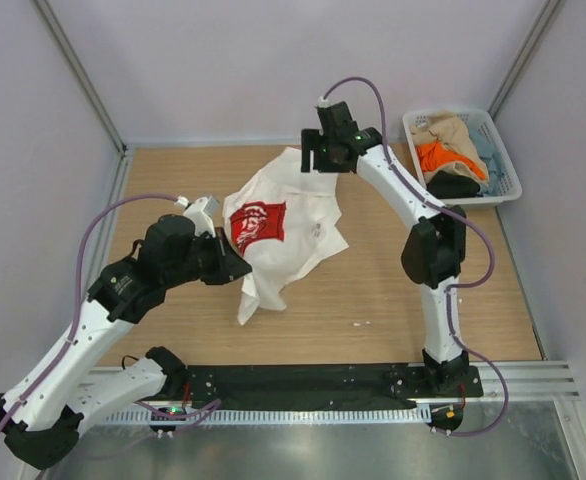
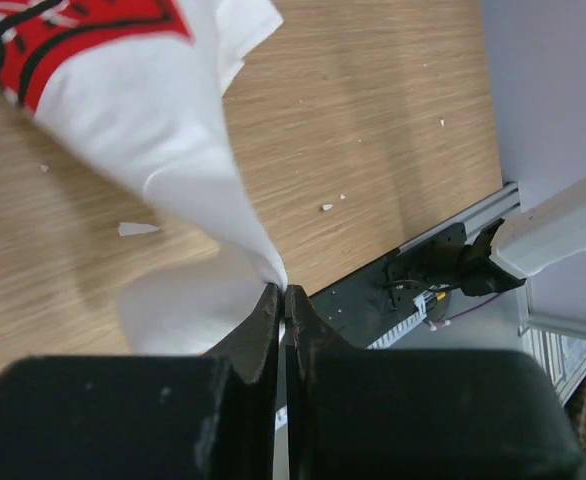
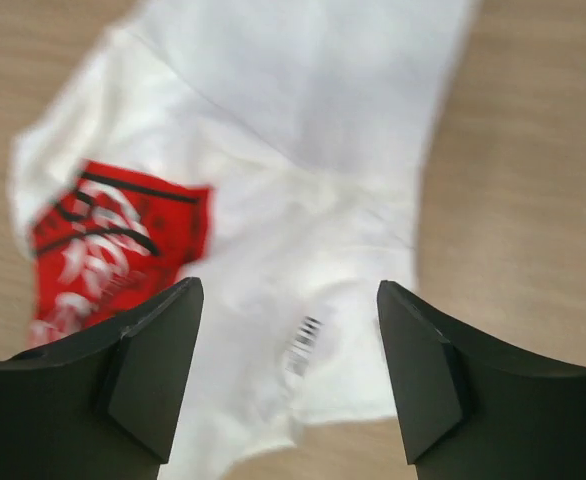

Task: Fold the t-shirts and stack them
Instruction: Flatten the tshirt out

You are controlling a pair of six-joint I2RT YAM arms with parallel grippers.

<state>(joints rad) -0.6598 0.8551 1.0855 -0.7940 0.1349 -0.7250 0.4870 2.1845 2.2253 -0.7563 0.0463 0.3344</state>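
Observation:
A white t-shirt (image 1: 298, 225) with a red printed graphic (image 1: 256, 224) lies crumpled on the wooden table. My left gripper (image 1: 235, 268) is shut on a pinch of its cloth at the near left. In the left wrist view the white t-shirt (image 2: 153, 130) hangs stretched from the closed left gripper (image 2: 281, 292). My right gripper (image 1: 313, 160) hovers over the shirt's far edge. In the right wrist view the right gripper (image 3: 288, 290) stands open, nothing between its fingers, with the white t-shirt (image 3: 303, 150) blurred below. More t-shirts, tan (image 1: 451, 128), orange (image 1: 441, 157) and black (image 1: 453, 186), fill the basket.
A white lattice basket (image 1: 510, 170) stands at the far right corner of the table. Grey walls close in the left, back and right sides. Small white scraps (image 2: 138, 229) lie on the wood. The black base rail (image 1: 313, 385) runs along the near edge.

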